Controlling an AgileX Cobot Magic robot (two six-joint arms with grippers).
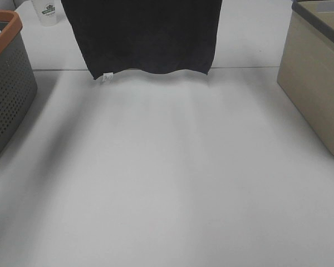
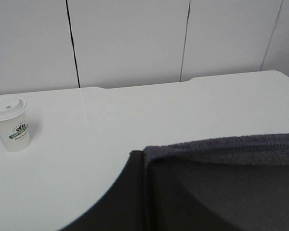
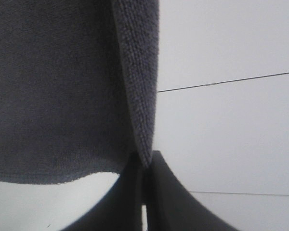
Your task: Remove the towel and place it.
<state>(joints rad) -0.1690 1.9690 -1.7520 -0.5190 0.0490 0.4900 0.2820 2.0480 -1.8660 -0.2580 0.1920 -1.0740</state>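
The white table point(image 1: 172, 183) fills most of the high view, with a thin seam running across its far part. The towel point(image 1: 145, 33), dark charcoal terry, hangs spread flat over that far part, midway between the sides. Its upper edge is cut off by the top of the high view, and its wavy lower hem lies about level with the seam. Whether the hem touches the table cannot be told.

A beige bin point(image 1: 314, 89) with a grey rim stands at the table's right edge. A grey perforated basket point(image 1: 5, 94) with an orange rim stands at the left edge. Both are well apart from the towel.

The left gripper point(image 2: 144, 161) is clenched, and the towel's hem comes out from between its tips. The right gripper point(image 3: 145, 166) is likewise pinched tight on a hem, with the cloth hanging away from it.

A white paper cup point(image 1: 48, 12) with a green logo and a lid stands upright at the far left, near the towel's left edge. A tiny pale tag point(image 1: 107, 77) hangs at the towel's lower left corner.
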